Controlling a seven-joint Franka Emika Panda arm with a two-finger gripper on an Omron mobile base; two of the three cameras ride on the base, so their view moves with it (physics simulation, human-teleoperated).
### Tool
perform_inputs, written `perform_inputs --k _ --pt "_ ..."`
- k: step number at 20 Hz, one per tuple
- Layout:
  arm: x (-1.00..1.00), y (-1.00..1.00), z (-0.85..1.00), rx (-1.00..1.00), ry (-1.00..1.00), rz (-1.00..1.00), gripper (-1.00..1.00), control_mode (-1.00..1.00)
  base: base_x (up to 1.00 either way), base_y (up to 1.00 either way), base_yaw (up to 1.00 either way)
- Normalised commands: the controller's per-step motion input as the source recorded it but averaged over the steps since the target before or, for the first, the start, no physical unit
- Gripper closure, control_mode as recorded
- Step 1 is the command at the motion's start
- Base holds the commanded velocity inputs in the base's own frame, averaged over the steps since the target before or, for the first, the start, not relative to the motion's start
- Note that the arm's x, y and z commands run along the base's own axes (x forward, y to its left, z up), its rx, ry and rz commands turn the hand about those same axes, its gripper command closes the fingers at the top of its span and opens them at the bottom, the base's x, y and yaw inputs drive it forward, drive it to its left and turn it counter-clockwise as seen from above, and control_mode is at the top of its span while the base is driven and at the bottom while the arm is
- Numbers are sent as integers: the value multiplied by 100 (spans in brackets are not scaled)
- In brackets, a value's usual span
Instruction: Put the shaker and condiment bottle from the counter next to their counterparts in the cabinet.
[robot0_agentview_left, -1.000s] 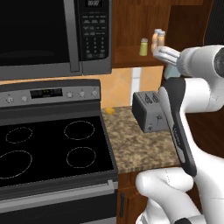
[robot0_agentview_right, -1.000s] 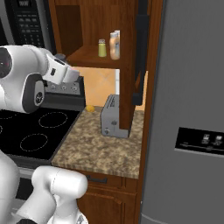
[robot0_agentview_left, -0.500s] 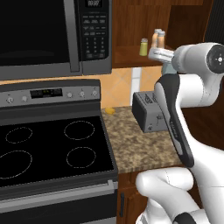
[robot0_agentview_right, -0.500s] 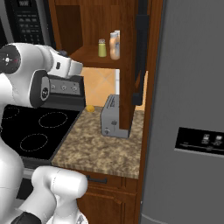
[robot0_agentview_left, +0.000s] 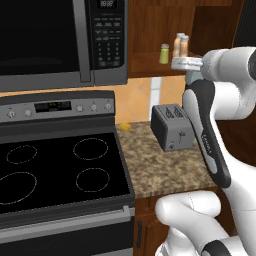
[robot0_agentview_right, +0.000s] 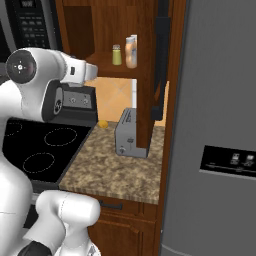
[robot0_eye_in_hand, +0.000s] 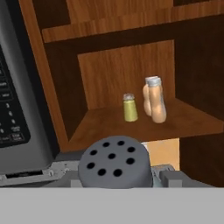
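Observation:
In the hand view the shaker's grey holed top (robot0_eye_in_hand: 114, 162) sits right at the bottom, with my gripper (robot0_eye_in_hand: 116, 177) shut on it. From the left base view my gripper (robot0_agentview_left: 191, 75) hangs in front of the cabinet (robot0_agentview_left: 150, 30), just below shelf height. On the shelf (robot0_eye_in_hand: 131, 127) stand a yellow-green shaker (robot0_eye_in_hand: 129, 107) and, right beside it, two look-alike pale-orange bottles (robot0_eye_in_hand: 157, 105), one partly behind the other. These also show on the shelf as the yellow-green shaker (robot0_agentview_left: 164, 53) (robot0_agentview_right: 116, 54) and the bottles (robot0_agentview_left: 181, 45) (robot0_agentview_right: 131, 51). The speckled counter (robot0_agentview_left: 165, 170) lies below.
A grey toaster (robot0_agentview_left: 172, 127) (robot0_agentview_right: 127, 132) stands on the counter under the cabinet, with a small yellow fruit (robot0_agentview_left: 126, 127) to the left of it. The black microwave (robot0_agentview_left: 50, 40) hangs left of the shelf over the stove (robot0_agentview_left: 55, 165). A grey fridge (robot0_agentview_right: 215, 125) closes off the right.
The hand, still holding the shaker, has edged a little toward the cabinet shelf, and the arm's upper joint has risen. The things on the shelf have not moved.

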Motion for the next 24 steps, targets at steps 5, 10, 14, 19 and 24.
perform_inputs --k 5,10,14,19,24 --pt "20 1 19 -6 0 1 100 -100 0 0 0" --pt "67 1 -9 -2 1 6 100 -100 0 0 0" --pt "43 2 -28 -4 0 6 100 -100 0 0 0" --pt "6 14 -14 -4 1 0 100 -100 0 0 0" --pt "8 0 0 5 -3 -1 100 -100 0 0 0"
